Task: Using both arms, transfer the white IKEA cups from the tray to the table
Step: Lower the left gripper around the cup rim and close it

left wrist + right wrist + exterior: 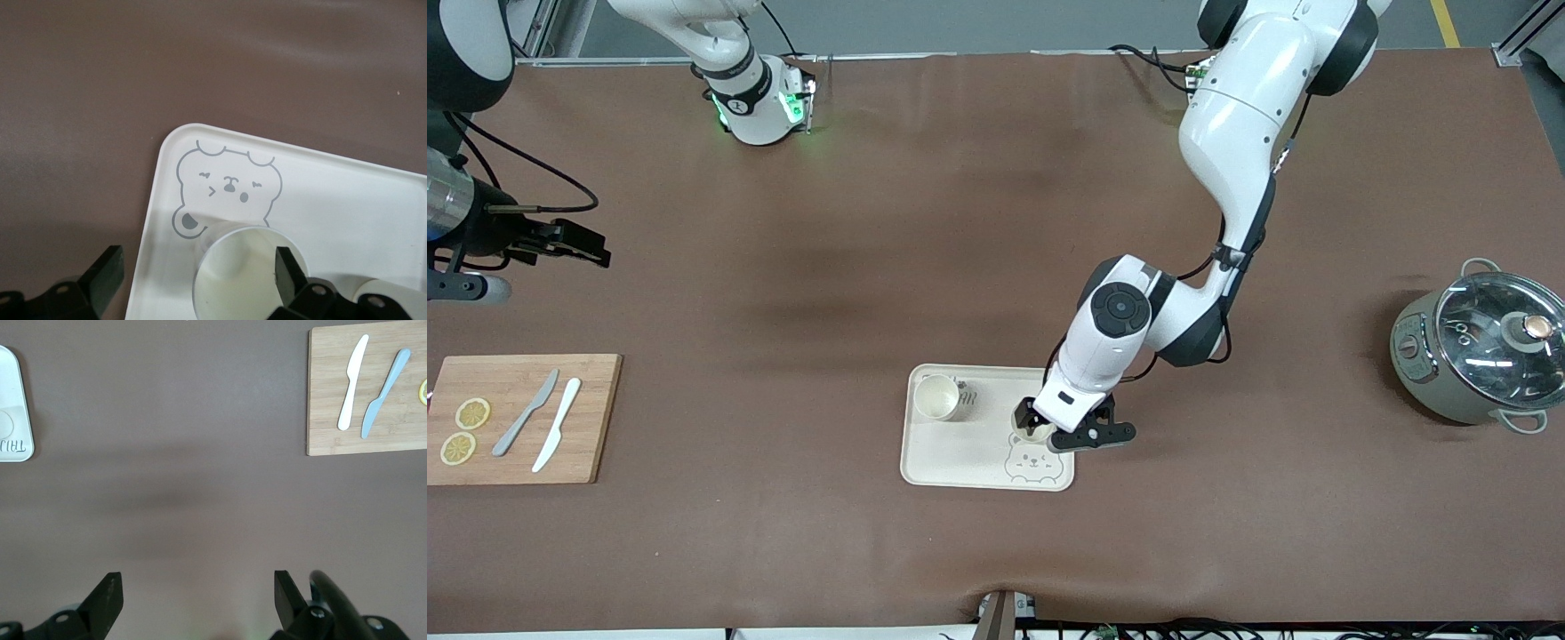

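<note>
Left tool (1064, 427) (jaws released) straddles one cup's (233, 267) rim on the tray (951, 462); closing off-centre could tip it while the right tool (574, 243) waits released

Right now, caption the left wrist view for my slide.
Open left gripper straddling one wall of a cup on the bear-face tray.

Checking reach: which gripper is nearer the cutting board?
Right. The right gripper hangs over bare table above the cutting board; the left gripper is at the tray.
</note>
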{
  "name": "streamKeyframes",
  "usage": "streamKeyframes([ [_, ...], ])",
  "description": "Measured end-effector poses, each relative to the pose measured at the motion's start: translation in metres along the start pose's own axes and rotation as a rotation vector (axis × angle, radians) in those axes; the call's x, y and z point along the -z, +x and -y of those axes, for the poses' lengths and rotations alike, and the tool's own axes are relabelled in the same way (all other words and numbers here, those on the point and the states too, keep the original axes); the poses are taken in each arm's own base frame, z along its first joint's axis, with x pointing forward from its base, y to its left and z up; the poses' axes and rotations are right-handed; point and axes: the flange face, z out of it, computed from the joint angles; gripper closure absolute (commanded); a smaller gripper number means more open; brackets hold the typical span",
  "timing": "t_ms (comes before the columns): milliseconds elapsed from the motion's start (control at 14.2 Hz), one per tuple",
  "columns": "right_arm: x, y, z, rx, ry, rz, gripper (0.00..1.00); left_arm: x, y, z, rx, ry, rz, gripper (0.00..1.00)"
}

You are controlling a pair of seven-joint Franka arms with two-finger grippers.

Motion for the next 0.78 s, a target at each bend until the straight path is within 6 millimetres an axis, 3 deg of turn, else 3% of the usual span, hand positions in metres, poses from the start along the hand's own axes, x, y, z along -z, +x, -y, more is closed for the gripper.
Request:
streamKeyframes([
  [777,-0.01,0.009,-0.002,-0.005,-0.004,0.017,0.0,-0.021,-0.003,0.005,0.002,-0.012,-0.014,0.0],
])
